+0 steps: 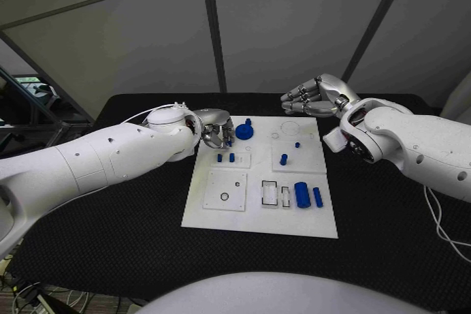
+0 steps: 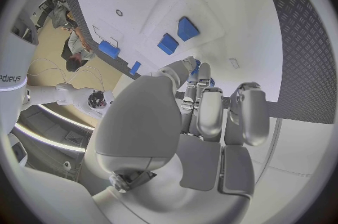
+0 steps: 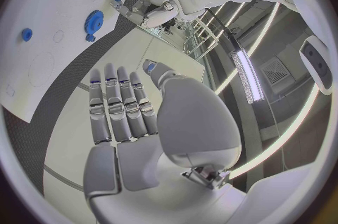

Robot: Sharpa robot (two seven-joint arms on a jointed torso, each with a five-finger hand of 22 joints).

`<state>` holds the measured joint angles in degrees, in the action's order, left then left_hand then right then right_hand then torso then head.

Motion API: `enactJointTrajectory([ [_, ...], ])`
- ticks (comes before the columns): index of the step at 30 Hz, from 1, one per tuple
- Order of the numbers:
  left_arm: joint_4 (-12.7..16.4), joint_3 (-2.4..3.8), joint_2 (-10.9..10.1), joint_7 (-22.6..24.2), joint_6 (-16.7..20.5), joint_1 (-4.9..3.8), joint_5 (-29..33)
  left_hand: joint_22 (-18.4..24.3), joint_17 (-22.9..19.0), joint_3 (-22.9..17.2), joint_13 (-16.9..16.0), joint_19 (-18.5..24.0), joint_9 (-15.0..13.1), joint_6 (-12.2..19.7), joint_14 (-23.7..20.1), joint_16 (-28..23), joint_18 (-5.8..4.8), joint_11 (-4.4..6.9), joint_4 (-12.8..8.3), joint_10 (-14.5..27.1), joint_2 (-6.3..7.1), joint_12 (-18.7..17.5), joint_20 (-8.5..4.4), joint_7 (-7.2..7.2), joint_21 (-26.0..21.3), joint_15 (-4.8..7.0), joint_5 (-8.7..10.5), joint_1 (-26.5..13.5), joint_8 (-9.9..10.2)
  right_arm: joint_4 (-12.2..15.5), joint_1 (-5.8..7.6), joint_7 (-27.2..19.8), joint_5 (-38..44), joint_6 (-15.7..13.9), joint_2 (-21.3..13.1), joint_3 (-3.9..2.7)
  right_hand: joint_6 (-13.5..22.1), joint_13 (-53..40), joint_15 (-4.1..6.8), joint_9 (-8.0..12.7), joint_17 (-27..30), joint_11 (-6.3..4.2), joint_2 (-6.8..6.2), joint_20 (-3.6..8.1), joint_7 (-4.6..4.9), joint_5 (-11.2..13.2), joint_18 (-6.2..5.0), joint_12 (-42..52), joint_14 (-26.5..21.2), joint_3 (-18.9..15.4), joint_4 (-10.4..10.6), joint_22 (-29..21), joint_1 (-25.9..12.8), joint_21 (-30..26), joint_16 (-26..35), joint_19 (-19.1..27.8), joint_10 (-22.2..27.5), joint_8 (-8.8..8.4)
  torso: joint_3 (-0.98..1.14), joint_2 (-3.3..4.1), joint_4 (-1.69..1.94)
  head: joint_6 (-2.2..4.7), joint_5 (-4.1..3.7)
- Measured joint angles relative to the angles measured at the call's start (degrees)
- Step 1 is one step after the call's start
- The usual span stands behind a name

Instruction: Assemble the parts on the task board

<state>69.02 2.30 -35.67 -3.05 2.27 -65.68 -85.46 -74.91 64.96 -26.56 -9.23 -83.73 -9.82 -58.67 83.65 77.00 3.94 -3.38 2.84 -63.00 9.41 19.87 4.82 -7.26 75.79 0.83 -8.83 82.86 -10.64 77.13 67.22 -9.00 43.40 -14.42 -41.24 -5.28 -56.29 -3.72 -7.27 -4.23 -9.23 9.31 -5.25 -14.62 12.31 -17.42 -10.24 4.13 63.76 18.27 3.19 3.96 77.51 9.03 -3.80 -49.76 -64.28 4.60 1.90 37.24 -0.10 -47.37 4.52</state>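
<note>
The white task board [image 1: 222, 212] lies in the middle of the table. My left hand [image 1: 211, 133] hovers over its far left corner with fingers curled down, and its thumb and fingertips [image 2: 199, 75] pinch a small blue part [image 1: 229, 142], mostly hidden. Beside that hand is a round blue part [image 1: 244, 131]. Two short blue pegs [image 1: 226, 157] stand just in front of it, also seen close under the fingers as blue pegs [image 2: 177, 36]. My right hand [image 1: 314, 96] hangs over the board's far edge, its fingers [image 3: 120, 103] side by side and holding nothing.
A blue peg [image 1: 284, 159] and a smaller one [image 1: 297, 145] stand on the right half of the board. A thick blue cylinder [image 1: 302, 192] and a thin one [image 1: 317, 196] lie near the front right. A white plate with a hole [image 1: 224, 191] sits front left.
</note>
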Motion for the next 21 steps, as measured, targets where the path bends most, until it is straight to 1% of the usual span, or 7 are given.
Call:
enactJointTrajectory([
  [10,-0.5,0.02,0.2,0.0,-0.5,-0.03,0.1,0.0,-0.2,0.0,-0.2,0.0,0.0,-0.2,0.2,0.0,0.00,0.10,0.0,-0.5,0.01,-0.4,0.00,0.20,0.0,0.20,0.00,0.0,0.0,0.0,0.00,0.0,0.0,0.0,0.0,0.00,0.0,0.0,0.00,0.0,0.0,0.00,0.00,0.00,0.00,0.0,0.00,0.0,0.0,0.0,0.0,0.0,0.0,0.0,0.0,0.0,0.0,0.00,-0.01,-0.02,0.02,-0.08,0.01],
  [11,-0.6,0.02,0.2,0.0,-0.5,-0.03,0.1,0.0,-0.2,0.0,-0.2,0.0,0.1,-0.2,0.2,0.0,0.00,0.10,0.0,-0.5,0.26,-0.5,0.00,0.19,0.0,0.20,0.00,-0.3,0.4,0.0,0.00,0.0,0.0,0.0,0.0,0.00,0.0,0.0,0.00,0.0,0.0,0.00,0.00,0.00,0.00,0.0,0.00,0.0,0.0,0.0,0.0,0.0,0.0,0.0,0.0,0.0,0.0,0.00,-0.01,-0.02,0.02,-0.09,0.02],
  [12,-0.6,0.02,0.3,0.0,-0.6,-0.03,0.1,0.0,-0.3,0.0,-0.2,0.0,0.3,0.2,0.2,0.0,0.01,0.06,0.0,-0.5,0.48,-0.7,0.00,-0.18,0.0,0.20,0.00,-0.5,0.9,0.0,0.00,0.0,0.0,0.0,0.0,0.00,0.0,0.0,0.00,0.0,0.0,0.00,0.00,0.00,0.00,0.0,0.00,0.0,0.0,0.0,0.0,0.0,0.0,0.0,0.0,0.0,0.0,0.00,-0.01,-0.02,0.02,-0.11,0.02],
  [14,-0.8,0.02,0.3,0.0,-0.6,-0.03,0.1,0.0,-0.5,0.0,-0.2,0.0,0.8,2.0,0.2,0.0,0.00,-0.36,0.0,0.1,0.63,-1.5,0.00,-0.35,0.0,0.20,0.00,-0.7,2.0,0.0,0.00,0.0,0.0,0.0,0.0,0.00,0.0,0.0,0.00,0.0,0.0,0.00,0.00,0.00,0.00,0.0,0.00,0.0,0.0,0.0,0.0,0.0,0.0,0.0,0.0,0.0,0.0,0.00,-0.01,-0.02,0.02,-0.14,0.02],
  [17,-0.9,0.00,0.4,-0.1,-0.7,-0.01,0.1,0.0,-0.8,0.0,0.0,0.0,1.4,3.9,0.3,0.0,0.00,-0.66,0.0,1.1,0.88,-2.4,0.00,-0.62,0.0,0.07,0.00,-1.3,3.4,0.0,0.00,0.0,0.0,0.0,0.0,0.00,0.0,0.0,0.00,0.0,0.0,0.00,0.00,0.00,0.00,0.0,0.00,0.0,0.0,0.0,0.0,0.0,0.0,0.0,0.0,0.0,0.0,0.00,-0.01,-0.01,0.02,-0.15,0.03],
  [20,-1.1,-0.01,0.5,-0.1,-0.7,0.00,0.1,0.0,-1.1,0.0,0.1,0.0,1.9,5.2,0.4,0.0,0.01,-0.75,0.0,1.2,1.13,-2.7,0.00,-0.61,0.0,0.00,0.00,-1.6,4.4,0.0,0.00,0.0,0.0,0.0,0.0,0.00,0.0,0.0,0.00,0.0,0.0,0.00,0.00,0.00,0.00,0.0,0.00,0.0,0.0,0.0,0.0,0.0,0.0,0.0,0.0,0.0,0.0,0.00,-0.01,0.00,0.02,-0.18,0.02],
  [21,-1.1,-0.01,0.5,-0.1,-0.7,0.00,0.1,0.0,-1.1,0.0,0.1,0.0,2.0,5.4,0.4,0.0,0.01,-0.75,0.0,1.2,1.14,-2.8,0.00,-0.68,0.0,0.00,0.00,-1.6,4.4,0.0,0.00,0.0,0.0,0.0,0.0,0.00,0.0,0.0,0.00,0.0,0.0,0.00,0.00,0.00,0.00,0.0,0.00,0.0,0.0,0.0,0.0,0.0,0.0,0.0,0.0,0.0,0.0,0.00,-0.01,0.00,0.02,-0.19,0.01],
])
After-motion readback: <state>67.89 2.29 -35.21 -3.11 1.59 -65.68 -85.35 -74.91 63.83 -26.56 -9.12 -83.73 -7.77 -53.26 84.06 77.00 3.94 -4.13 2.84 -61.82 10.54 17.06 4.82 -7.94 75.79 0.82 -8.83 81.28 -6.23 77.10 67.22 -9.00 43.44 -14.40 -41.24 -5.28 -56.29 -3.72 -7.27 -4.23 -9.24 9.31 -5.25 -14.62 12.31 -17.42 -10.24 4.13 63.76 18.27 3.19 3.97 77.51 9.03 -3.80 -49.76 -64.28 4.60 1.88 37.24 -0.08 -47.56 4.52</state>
